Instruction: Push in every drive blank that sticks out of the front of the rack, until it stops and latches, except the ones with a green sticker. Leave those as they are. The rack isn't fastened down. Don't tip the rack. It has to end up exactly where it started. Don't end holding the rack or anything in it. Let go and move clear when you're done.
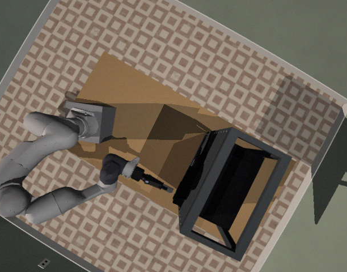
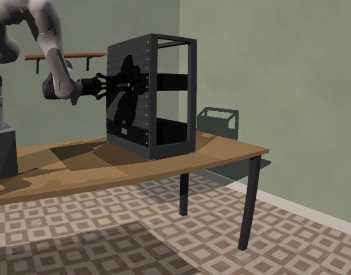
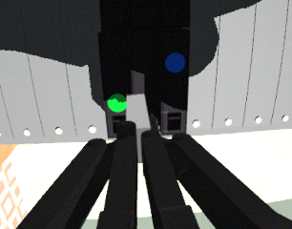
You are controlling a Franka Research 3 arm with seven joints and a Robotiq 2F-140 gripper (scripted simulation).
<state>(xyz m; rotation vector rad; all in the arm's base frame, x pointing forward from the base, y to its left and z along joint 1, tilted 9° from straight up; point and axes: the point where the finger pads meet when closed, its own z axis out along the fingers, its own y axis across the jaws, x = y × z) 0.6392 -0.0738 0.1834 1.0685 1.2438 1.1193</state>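
The dark open-frame rack (image 1: 218,164) (image 2: 153,89) stands on the wooden table (image 1: 123,84) (image 2: 199,160), with its front facing my arm. In the wrist view the drive bay (image 3: 142,26) is a dark block in the grey front. It shows a green sticker (image 3: 117,103) low on the left and a blue sticker (image 3: 176,63) to the right. My gripper (image 1: 169,189) (image 2: 128,85) (image 3: 135,108) is shut on nothing. Its tips point level at the bay, just right of the lower green sticker. I cannot tell whether they touch the front. My arm's shadow darkens the bay, so I cannot tell which blanks stick out.
My arm's grey base block (image 1: 91,121) stands at the table's other end. A wall shelf (image 2: 66,55) hangs behind the arm. The rack stands near the table's far end, close to the wall.
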